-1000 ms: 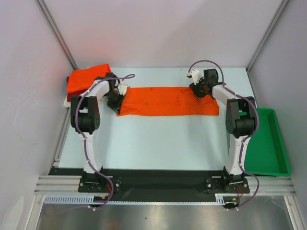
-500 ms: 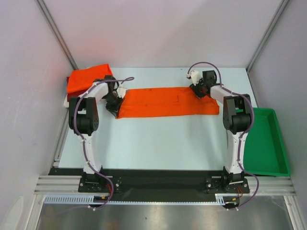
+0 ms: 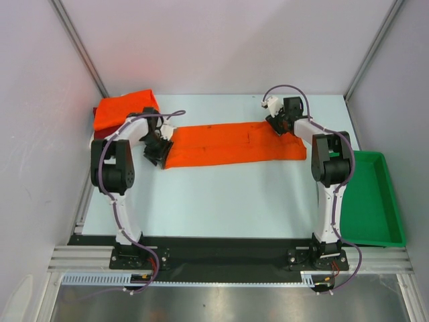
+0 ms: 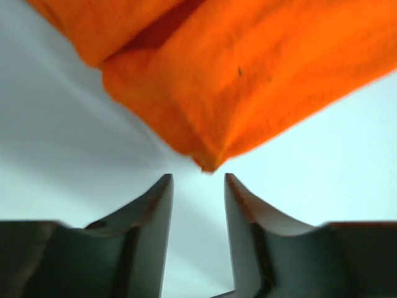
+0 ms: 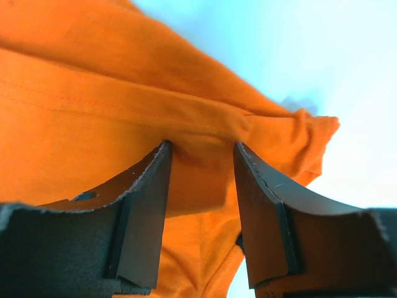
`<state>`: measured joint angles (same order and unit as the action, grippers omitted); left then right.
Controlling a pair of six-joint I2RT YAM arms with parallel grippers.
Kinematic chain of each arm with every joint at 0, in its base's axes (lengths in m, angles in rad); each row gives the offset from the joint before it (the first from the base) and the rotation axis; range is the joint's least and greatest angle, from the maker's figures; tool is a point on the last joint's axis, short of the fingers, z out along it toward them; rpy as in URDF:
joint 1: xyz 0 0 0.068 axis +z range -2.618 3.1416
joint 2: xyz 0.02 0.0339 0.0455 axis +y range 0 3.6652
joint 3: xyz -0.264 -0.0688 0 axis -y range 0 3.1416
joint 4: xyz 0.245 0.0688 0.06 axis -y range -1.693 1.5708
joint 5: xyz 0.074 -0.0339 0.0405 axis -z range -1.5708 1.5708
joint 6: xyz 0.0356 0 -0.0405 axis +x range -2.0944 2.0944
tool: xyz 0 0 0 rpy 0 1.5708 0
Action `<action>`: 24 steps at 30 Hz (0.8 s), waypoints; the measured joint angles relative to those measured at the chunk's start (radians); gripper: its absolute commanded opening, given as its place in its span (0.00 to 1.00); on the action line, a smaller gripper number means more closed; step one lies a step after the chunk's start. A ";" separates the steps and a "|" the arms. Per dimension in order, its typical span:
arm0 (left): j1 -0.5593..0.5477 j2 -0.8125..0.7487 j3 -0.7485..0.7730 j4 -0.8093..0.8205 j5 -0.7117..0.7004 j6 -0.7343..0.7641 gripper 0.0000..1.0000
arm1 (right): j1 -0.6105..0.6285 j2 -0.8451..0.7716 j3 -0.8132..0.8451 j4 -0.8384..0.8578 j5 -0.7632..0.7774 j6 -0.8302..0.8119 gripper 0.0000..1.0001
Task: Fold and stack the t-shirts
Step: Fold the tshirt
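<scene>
- The orange shirt [image 3: 234, 142] lies on the table [image 3: 221, 201] as a long folded strip. Its long axis runs from 9 to 3 o'clock in the overhead view.
- The left claw [image 3: 157, 147] sits at the strip's 9 o'clock end. Its jaws are narrowly apart and hold nothing, and in the wrist view the shirt's corner [image 4: 208, 162] points at the gap from 12 o'clock, just clear of the tips.
- The right claw [image 3: 280, 125] is over the strip's far corner, at about 2 o'clock. Its jaws are apart astride a raised fold [image 5: 205, 124]. The cloth seems to be under the tips rather than pinched, though the close view makes this hard to judge.
- Each arm is nearest its own end, so folding end to end looks workable.
- A pile of shirts [image 3: 120, 111] sits at 10 o'clock, close behind the left arm.
- The green tray [image 3: 375, 201] at 4 o'clock is just clear of the strip.
</scene>
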<state>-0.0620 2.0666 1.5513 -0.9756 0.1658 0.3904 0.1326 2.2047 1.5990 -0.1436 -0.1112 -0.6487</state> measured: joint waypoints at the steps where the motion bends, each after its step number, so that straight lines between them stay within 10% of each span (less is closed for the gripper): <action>1: 0.001 -0.019 -0.001 -0.005 -0.004 0.005 0.55 | 0.000 0.000 0.005 0.000 0.004 0.001 0.50; 10: -0.054 -0.234 -0.001 -0.006 -0.010 0.114 0.48 | -0.002 -0.119 0.006 -0.015 0.017 0.030 0.52; 24: -0.137 -0.118 -0.104 0.060 -0.048 0.302 0.48 | -0.017 -0.341 -0.185 -0.017 0.013 0.032 0.52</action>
<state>-0.1986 1.9484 1.4471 -0.9157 0.1181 0.6926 0.1154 1.8637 1.4139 -0.1608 -0.0986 -0.6167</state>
